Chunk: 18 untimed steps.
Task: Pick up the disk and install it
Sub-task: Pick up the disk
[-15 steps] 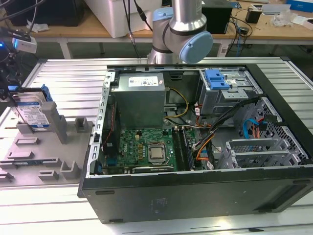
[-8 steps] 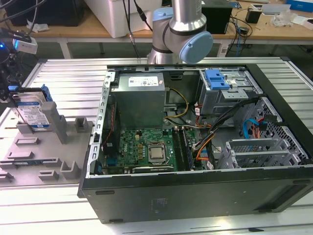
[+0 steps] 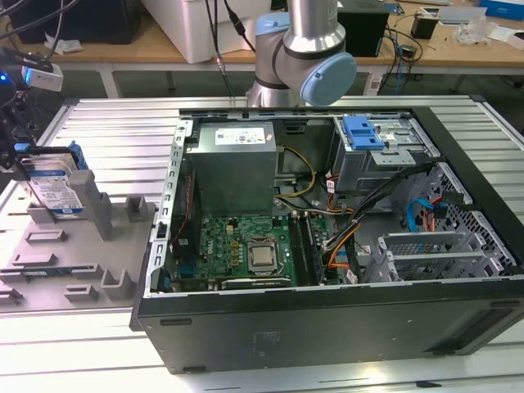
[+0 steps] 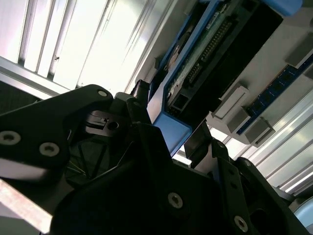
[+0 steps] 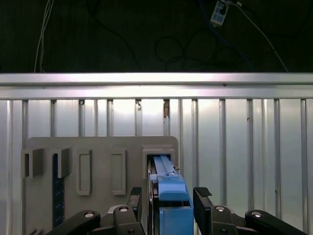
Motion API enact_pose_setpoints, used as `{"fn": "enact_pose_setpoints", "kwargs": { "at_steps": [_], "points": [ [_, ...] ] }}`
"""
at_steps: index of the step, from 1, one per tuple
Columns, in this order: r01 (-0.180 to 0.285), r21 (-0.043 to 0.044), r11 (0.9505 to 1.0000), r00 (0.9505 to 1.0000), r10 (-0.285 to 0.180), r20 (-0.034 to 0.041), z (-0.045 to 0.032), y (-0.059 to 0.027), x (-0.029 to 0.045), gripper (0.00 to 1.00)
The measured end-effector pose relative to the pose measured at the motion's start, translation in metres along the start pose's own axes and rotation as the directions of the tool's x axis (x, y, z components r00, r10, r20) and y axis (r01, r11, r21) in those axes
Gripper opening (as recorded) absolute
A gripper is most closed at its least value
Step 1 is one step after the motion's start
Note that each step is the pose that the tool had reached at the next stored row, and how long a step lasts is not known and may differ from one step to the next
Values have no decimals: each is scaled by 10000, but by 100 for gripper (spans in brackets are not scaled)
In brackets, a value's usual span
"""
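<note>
At fixture on worktop, tool jaws apart, straddling upright disk. Pick step in hand; grasp calls for centred closure.

The disk has a silver metal body, a glossy white-and-blue paper label and a smooth blue plastic bracket. The holder is matt grey plastic. The ribbed table is bare metal with a bright sheen, while the computer case and the gripper are matt black.
</note>
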<state>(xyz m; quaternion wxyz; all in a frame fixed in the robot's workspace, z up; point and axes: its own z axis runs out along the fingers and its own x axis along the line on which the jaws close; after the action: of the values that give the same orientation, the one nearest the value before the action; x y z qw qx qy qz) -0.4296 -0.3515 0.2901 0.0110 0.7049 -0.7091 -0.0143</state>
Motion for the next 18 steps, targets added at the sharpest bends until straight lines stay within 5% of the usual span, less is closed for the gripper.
{"fn": "enact_pose_setpoints", "kwargs": {
  "at_steps": [18],
  "points": [
    [-2, 1, 10000, 10000, 2, -61, 3, 0, 4, 54]
  ]
}}
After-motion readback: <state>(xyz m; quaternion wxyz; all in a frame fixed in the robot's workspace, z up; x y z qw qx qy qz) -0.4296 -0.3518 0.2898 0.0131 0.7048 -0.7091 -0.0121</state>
